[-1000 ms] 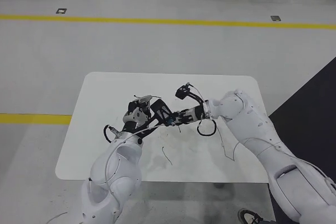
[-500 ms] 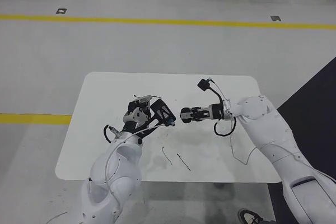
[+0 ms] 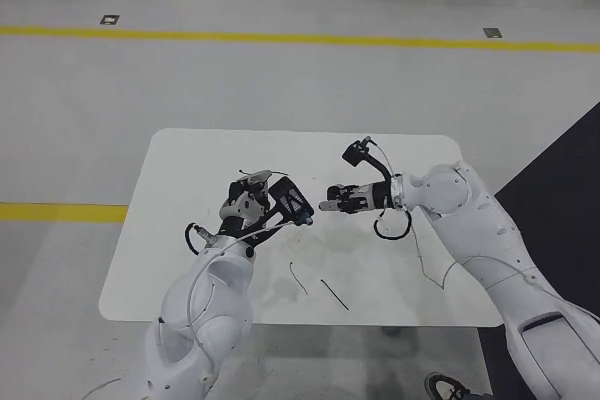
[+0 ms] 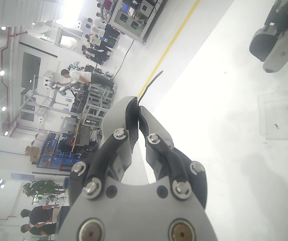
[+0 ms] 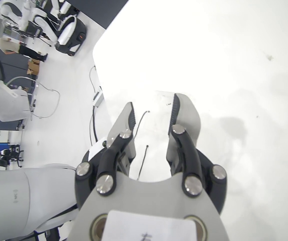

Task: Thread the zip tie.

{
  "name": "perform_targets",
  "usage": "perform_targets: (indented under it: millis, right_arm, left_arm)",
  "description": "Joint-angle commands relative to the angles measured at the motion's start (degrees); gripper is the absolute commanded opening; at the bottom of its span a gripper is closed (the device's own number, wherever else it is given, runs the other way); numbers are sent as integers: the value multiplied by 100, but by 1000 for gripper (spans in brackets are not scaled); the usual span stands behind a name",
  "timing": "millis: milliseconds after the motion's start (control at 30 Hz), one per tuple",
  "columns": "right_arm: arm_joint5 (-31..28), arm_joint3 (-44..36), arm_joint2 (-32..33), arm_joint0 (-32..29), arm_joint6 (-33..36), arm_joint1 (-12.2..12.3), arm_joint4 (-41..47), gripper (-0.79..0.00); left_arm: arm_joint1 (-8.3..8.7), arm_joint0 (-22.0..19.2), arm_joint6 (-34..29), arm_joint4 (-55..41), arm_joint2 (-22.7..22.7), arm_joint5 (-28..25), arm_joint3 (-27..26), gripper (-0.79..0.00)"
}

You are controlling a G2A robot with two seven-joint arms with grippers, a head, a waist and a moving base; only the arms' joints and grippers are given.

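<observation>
Your left pincer [image 4: 138, 106] is clamped on the tie [image 4: 151, 83], a thin, flat black plastic strip. It is pinched between ribbed rubber pads [image 4: 131, 116], and its tapered, slightly bowed tail stands out past the fingertips. I judge the strip will flex and spring, so a long free length will wobble when you aim it; hold it firmly. Which end carries the head I cannot tell.

Across from that tail, near but not touching, your right pincer [image 5: 153, 101] has its jaws spread wide with nothing between them. Bring it in slowly, square to the strip, and close on the flat faces rather than the edges.

Beneath the right pincer, two loose ties [image 5: 139, 124] lie on the smooth white table [image 5: 209, 38]. They are thin and likely awkward to pick up, so take care with them.
</observation>
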Motion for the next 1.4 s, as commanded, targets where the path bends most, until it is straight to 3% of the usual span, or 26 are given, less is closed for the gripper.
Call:
perform_targets:
  millis: [0,67,200,367,433,733,767,900,1067,1200,1367]
  right_arm:
    - [27,-225,-16,-65,30,30,-327,0]
    - [182,-509,-22,-138,259,79,-562,0]
    - [825,-1265,-11,-255,1458,203,-592,0]
    - [2271,-1993,157,-448,2892,339,115,0]
    - [2611,-2276,47,-483,2893,386,-87,0]
    - [2595,-2274,24,-515,2893,383,-44,0]
    - [2683,-2136,-101,-581,2893,377,71,0]
    - [3763,-2113,-1104,-200,2893,297,-1210,0]
    - [4735,-2408,-2062,191,2893,179,-2054,0]
    - [4941,-2617,-2491,348,2893,123,-2137,0]
    - [4969,-2687,-2819,412,2893,112,-2038,-102]
  left_arm:
    - [0,0,0,0,0,0,0,-785]
    - [0,0,0,0,0,0,0,-785]
    - [0,0,0,0,0,0,0,-785]
    - [0,0,0,0,0,0,0,-785]
    - [0,0,0,0,0,0,0,-785]
    - [0,0,0,0,0,0,0,-785]
    - [0,0,0,0,0,0,0,-785]
    - [0,0,0,0,0,0,0,-785]
    - [0,0,0,0,0,0,0,-785]
    - [4,56,81,73,-149,145,-5,-785]
    - [-3,151,147,165,-205,103,-39,-785]
